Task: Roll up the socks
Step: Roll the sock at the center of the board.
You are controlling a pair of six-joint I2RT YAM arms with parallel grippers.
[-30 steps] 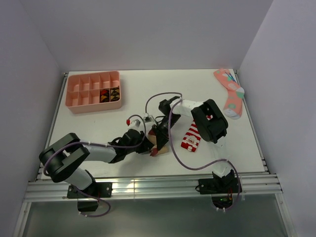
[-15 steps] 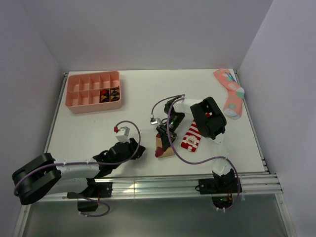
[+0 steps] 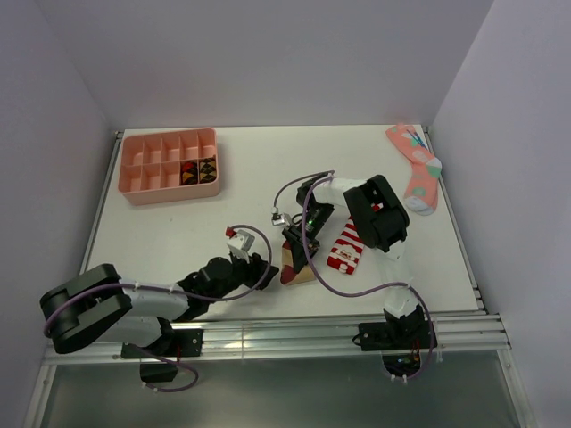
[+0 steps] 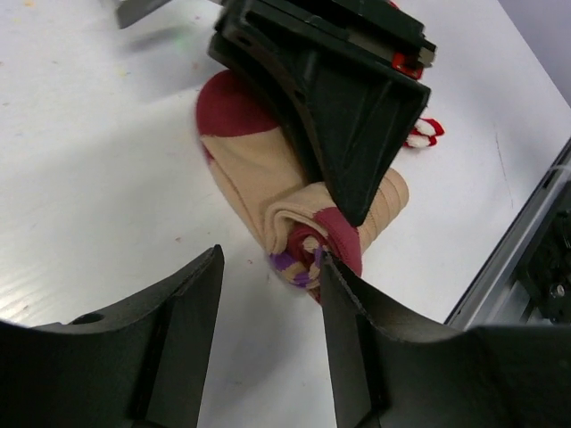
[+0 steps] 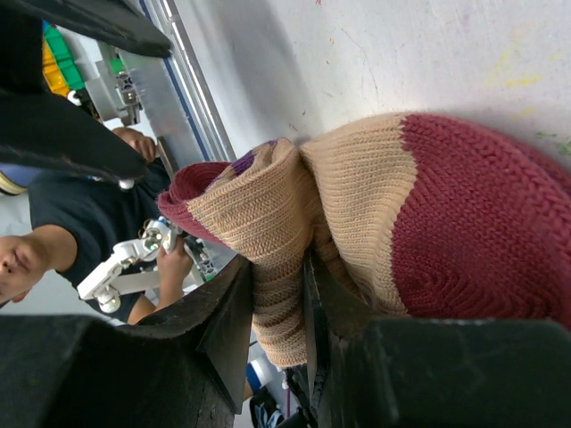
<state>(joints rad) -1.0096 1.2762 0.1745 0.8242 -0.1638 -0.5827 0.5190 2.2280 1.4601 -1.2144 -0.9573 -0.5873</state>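
The tan sock (image 3: 297, 270) with dark red toe lies partly rolled near the table's front middle. Its purple-striped cuff is wound into the coil (image 4: 308, 254). My right gripper (image 3: 293, 242) comes down on it from above and is shut on a fold of the tan sock (image 5: 375, 196), its jaws (image 5: 277, 294) pinching the knit. My left gripper (image 3: 265, 267) sits just left of the roll with its jaws open (image 4: 269, 263) and bare table between them; its right finger (image 4: 357, 339) is just short of the coil's end. The red-and-white striped sock (image 3: 343, 250) lies flat just right of the tan one.
A pink sock with teal and grey pattern (image 3: 417, 169) lies at the far right. A pink divided tray (image 3: 169, 192) sits at the back left with dark items in two cells. The table's metal front rail (image 3: 268, 334) runs close below the roll.
My left gripper let go of the roll, opened, pulled back to the left, then came back toward the roll's end. The right gripper kept its hold and shifted slightly.
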